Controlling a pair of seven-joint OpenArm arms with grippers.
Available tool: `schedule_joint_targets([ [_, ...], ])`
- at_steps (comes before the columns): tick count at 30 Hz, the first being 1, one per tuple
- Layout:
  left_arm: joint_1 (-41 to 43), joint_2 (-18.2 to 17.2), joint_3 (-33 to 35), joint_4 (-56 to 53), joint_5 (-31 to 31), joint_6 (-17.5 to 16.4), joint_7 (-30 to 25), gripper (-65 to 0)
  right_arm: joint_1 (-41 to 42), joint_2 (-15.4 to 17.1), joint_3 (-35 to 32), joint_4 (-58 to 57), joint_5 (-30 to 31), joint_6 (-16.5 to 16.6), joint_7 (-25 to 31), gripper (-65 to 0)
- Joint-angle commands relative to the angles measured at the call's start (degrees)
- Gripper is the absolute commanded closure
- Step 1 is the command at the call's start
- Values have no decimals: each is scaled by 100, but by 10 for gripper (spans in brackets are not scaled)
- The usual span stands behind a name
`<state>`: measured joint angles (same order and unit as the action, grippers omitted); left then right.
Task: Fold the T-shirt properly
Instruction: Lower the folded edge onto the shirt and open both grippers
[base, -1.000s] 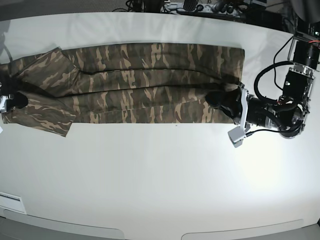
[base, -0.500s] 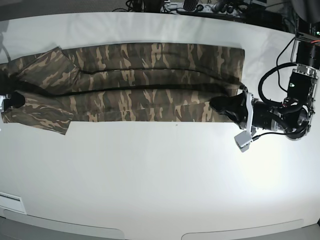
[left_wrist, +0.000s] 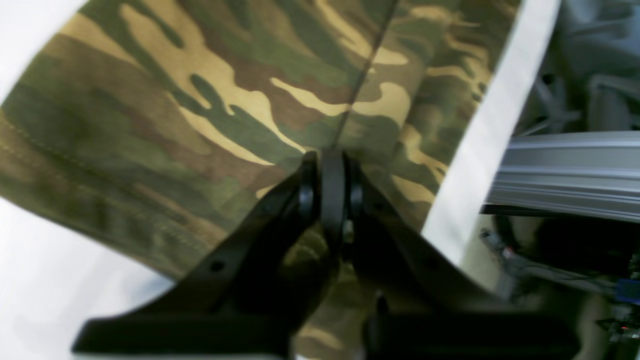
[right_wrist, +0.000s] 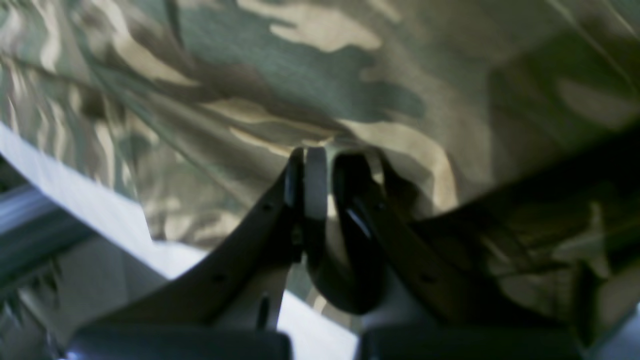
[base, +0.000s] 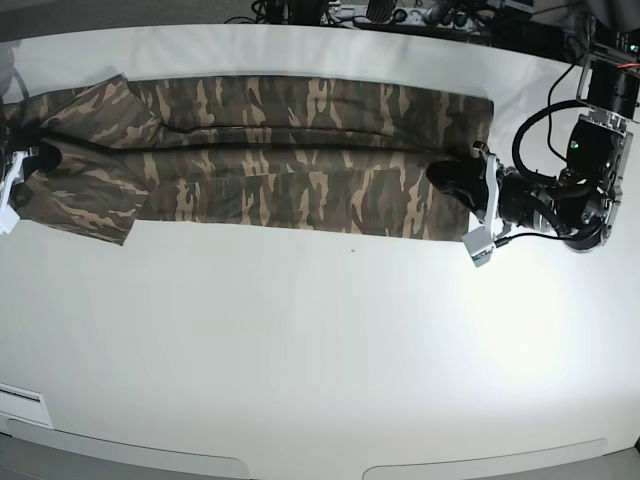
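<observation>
No legible text, label, brand, number or sign in any view.

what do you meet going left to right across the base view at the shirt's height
right gripper shut on the shirt's end → T-shirt stretched in a long band → left gripper shut on its other end → black left arm.

T-shirt (base: 260, 165) dragged toward far edge (both ends).

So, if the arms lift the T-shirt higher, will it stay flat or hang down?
Probably it hangs: the T-shirt is thin cloth, creased where the left gripper and right gripper pinch it. It looks light. The unsupported middle would likely sag.
</observation>
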<state>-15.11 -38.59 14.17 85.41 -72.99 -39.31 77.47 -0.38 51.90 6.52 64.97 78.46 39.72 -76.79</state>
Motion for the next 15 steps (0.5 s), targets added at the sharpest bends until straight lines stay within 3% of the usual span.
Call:
schedule_joint_targets([
  [1,-122,-111,-74,70,92,-69,-181,0,70,208,70,66,52,28,74,0],
  [6,-122,-107,-74,70,551,-69,-992,0,79,208,70,66,55,28,72,0],
  [7,-122,-107,-74,70,549,-69,-1019,0,90,210,70,66,52,28,59,-30],
  [9,-120,-107,-74,70,527,-69,-992,-13,103,210,70,66,55,28,-92,-218],
  [11,-122,-109,-74,70,529,195,-863,-149,122,212,70,68,72,28,-236,-394],
  [12,-122,-111,-74,70,529,328,-780,-218,133,229,70,68,122,28,-313,-432],
  [14,-125,-127,-74,70,527,542,-586,-303,192,304,72,68,382,28,-321,-435],
  [15,-125,-136,-76,70,527,586,-501,-306,225,358,72,68,592,28,-321,-435],
])
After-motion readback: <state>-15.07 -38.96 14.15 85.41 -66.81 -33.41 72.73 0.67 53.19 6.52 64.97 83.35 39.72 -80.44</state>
